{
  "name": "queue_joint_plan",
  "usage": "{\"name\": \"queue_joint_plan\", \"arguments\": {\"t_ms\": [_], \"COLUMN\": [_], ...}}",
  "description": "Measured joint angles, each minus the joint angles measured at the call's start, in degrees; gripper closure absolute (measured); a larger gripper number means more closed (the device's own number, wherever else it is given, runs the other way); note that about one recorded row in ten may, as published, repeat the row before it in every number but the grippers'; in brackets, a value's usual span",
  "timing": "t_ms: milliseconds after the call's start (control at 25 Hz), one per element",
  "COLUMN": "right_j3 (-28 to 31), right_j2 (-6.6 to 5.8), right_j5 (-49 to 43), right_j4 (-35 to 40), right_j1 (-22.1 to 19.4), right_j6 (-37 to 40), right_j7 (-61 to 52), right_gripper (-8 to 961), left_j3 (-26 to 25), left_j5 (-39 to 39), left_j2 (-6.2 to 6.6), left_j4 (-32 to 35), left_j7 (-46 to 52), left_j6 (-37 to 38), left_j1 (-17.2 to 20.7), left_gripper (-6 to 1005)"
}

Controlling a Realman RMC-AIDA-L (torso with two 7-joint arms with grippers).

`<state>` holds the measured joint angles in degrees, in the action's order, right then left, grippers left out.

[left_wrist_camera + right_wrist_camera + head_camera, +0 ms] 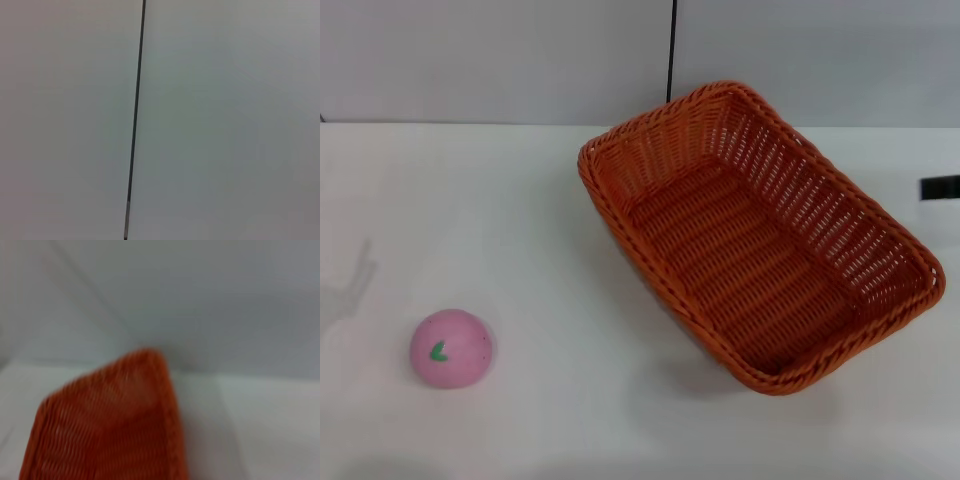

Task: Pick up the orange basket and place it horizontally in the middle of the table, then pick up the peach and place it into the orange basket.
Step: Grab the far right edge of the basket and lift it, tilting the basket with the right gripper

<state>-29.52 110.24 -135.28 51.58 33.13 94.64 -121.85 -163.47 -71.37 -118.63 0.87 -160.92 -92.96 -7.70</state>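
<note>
The orange basket (pixel 760 245) lies open side up on the white table (pixel 520 220), right of the middle, with its long side running diagonally from back left to front right. In the right wrist view one corner of the orange basket (pixel 115 425) fills the foreground, close to that camera. The pink peach (pixel 450 347) sits alone near the front left of the table, well apart from the basket, with its green leaf mark facing up. A small dark part (pixel 940 187), seemingly of my right gripper, shows at the right edge beside the basket's far right side. My left gripper is out of view.
A pale wall with a dark vertical seam (pixel 671 50) stands behind the table; the left wrist view shows only this wall and the seam (pixel 135 120). A faint shadow (pixel 350 290) lies on the table at the far left.
</note>
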Motion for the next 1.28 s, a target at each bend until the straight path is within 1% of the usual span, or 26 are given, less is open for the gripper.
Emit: {"name": "queue_joint_plan", "arguments": {"t_ms": [40,80,120,200,280,480,600,640,720,760,840,880,1120,1160,1240,1280], "right_j3": [-3.56,-3.56,-4.83,-5.47,-5.5,-5.61,-5.65,-5.66,-5.67,-5.68,-5.69,-5.7,-5.77,-6.16,-6.69,-8.15], "right_j2": [0.35,0.35,0.74,1.55,2.0,2.13,2.18,2.21,2.25,2.44,2.58,2.8,3.05,3.17,3.28,3.61], "right_j5": [-0.85,-0.85,-0.93,-0.96,-0.8,-0.55,-0.41,-0.1,0.09,0.35,0.44,0.53,1.09,1.09,1.06,0.94], "right_j4": [-0.01,-0.01,0.02,0.31,0.52,-1.44,-4.08,-6.08,-7.16,-9.1,-9.97,-11.63,-16.09,-17.57,-17.97,-18.25], "right_j1": [1.03,1.03,1.37,1.96,2.44,3.15,3.72,4.22,4.52,5.24,5.62,6.38,8.36,9.14,9.42,9.71], "right_j6": [-0.25,-0.25,-0.43,-0.7,-0.89,-4.04,-6.83,-8.79,-9.73,-11.47,-12.33,-14.11,-16.81,-17.53,-18.0,-18.85], "right_j7": [-1.81,-1.81,-2.26,-2.48,-2.51,-2.52,-1.46,-0.45,0.15,1.4,1.99,3.05,5.0,5.26,5.24,4.9], "right_gripper": [128,128,128,128,127,127,129,129,129,128,128,128,128,128,128,128], "left_j3": [0.0,0.0,0.0,0.0,0.02,0.07,0.09,0.09,0.09,0.09,0.12,0.17,0.18,0.17,0.18,0.18], "left_j5": [0.0,0.0,0.0,-0.05,-0.13,-0.3,-0.36,-0.36,-0.36,-0.38,-0.43,-0.47,-0.47,-0.47,-0.47,-0.46], "left_j2": [0.0,0.0,0.0,0.02,-0.01,-0.04,-0.03,-0.03,-0.03,-0.02,-0.02,-0.02,-0.02,-0.02,-0.02,-0.03], "left_j4": [0.08,0.28,0.35,0.53,0.54,0.54,0.53,0.53,0.53,0.53,0.57,0.61,0.7,0.71,0.72,0.79], "left_j7": [0.0,0.0,0.0,0.0,0.0,0.0,0.0,0.0,0.0,0.0,0.0,0.0,0.0,0.0,0.0,0.0], "left_j6": [0.02,0.04,0.04,0.07,0.24,1.13,1.32,1.35,1.45,1.49,1.56,1.57,1.57,1.57,1.57,1.57], "left_j1": [-0.05,-0.19,-0.26,-0.49,-0.58,-0.54,-0.43,-0.41,-0.39,-0.39,-0.45,-0.53,-0.62,-0.67,-0.7,-0.73], "left_gripper": [152,152,152,152,152,152,152,152,152,152,152,152,152,152,152,152]}}
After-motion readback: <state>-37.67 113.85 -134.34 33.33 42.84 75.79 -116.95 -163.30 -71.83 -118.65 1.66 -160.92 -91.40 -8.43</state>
